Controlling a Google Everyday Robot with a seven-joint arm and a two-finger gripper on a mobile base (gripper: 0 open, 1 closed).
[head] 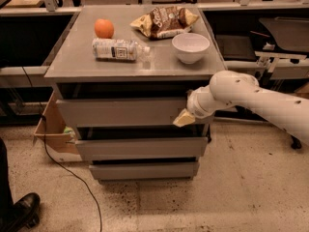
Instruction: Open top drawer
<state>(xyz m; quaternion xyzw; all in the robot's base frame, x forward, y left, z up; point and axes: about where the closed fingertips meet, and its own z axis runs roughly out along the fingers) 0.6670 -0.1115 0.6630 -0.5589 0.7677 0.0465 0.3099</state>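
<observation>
The top drawer (120,111) is the wide grey handleless front just under the grey tabletop (96,64). It stands slightly forward of the cabinet, with a dark gap above it. My gripper (184,118) is at the right end of this drawer front, at its lower edge, on a white arm reaching in from the right. The middle drawer front (140,148) and the smallest bottom drawer front (144,170) lie below.
On the tabletop stand an orange (104,28), a lying plastic bottle (118,49), a chip bag (164,20) and a white bowl (190,47). A cardboard box (50,129) and a cable (72,173) are at the left. A shoe (19,212) is at the lower left.
</observation>
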